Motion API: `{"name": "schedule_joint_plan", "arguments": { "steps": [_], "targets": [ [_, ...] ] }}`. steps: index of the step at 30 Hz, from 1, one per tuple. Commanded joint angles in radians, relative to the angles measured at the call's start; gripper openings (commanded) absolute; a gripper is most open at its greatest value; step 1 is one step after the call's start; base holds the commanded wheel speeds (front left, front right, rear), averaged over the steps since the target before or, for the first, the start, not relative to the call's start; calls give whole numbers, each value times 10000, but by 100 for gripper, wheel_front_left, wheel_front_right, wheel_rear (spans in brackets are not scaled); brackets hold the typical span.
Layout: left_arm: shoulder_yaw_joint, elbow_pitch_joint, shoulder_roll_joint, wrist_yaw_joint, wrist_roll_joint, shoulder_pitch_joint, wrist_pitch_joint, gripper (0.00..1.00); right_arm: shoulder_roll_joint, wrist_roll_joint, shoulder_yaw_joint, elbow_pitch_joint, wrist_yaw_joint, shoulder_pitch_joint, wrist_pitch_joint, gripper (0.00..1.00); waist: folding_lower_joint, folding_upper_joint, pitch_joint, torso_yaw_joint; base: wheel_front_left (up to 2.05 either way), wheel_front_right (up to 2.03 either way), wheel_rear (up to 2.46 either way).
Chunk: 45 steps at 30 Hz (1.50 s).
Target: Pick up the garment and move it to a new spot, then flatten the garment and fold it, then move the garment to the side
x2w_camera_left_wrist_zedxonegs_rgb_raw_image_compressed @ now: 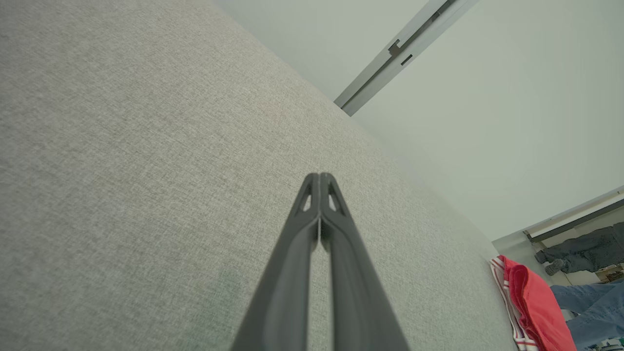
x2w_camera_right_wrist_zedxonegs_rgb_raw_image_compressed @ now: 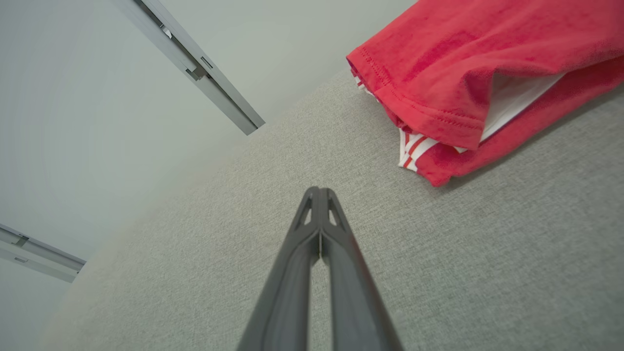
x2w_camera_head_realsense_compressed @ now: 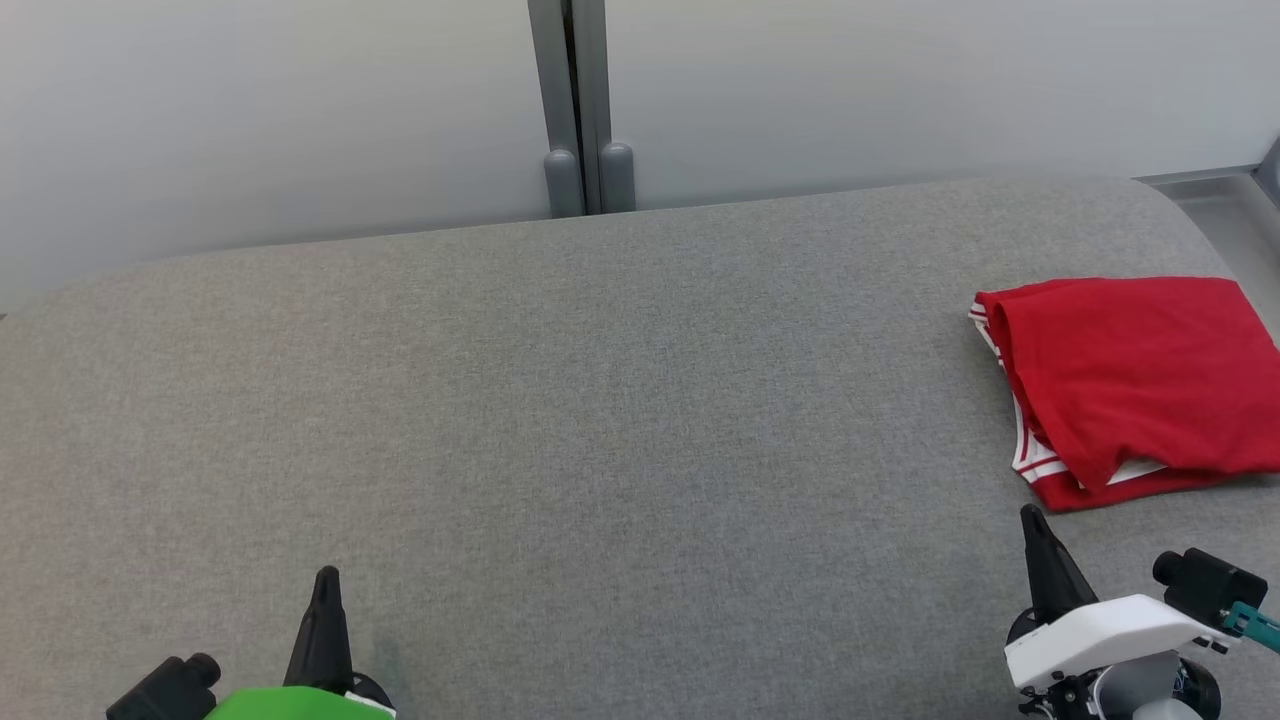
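The garment (x2w_camera_head_realsense_compressed: 1135,375) is a red piece with white stripes at its edge, folded into a rough rectangle at the far right of the grey table (x2w_camera_head_realsense_compressed: 600,420). It also shows in the left wrist view as the garment (x2w_camera_left_wrist_zedxonegs_rgb_raw_image_compressed: 534,304) at the lower right, and in the right wrist view as the garment (x2w_camera_right_wrist_zedxonegs_rgb_raw_image_compressed: 477,73) at the upper right. My right gripper (x2w_camera_head_realsense_compressed: 1030,518) is shut and empty, just in front of the garment's near edge without touching it. Far to the left, near the table's front edge, my left gripper (x2w_camera_head_realsense_compressed: 326,578) is shut and holds nothing.
A pale wall with a grey vertical post (x2w_camera_head_realsense_compressed: 580,110) runs behind the table. The table's right edge (x2w_camera_head_realsense_compressed: 1225,235) lies close to the garment. In the left wrist view, a person's legs in jeans (x2w_camera_left_wrist_zedxonegs_rgb_raw_image_compressed: 594,307) stand beyond the table's right end.
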Motion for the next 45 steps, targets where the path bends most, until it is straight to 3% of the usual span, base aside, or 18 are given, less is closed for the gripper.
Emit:
{"name": "schedule_joint_plan", "arguments": {
  "steps": [1, 45],
  "targets": [
    [95, -113, 101, -56, -357, -302, 75, 0, -58, 392, -53, -195, -1, -261, 79, 0, 0, 0, 1, 1, 0, 0, 0],
    [839, 16, 160, -156, -4708, -1195, 1415, 0, -105, 5651, -364, -643, -5, -472, 1431, 0, 0, 0, 40, 39, 0, 0, 0]
  ]
}}
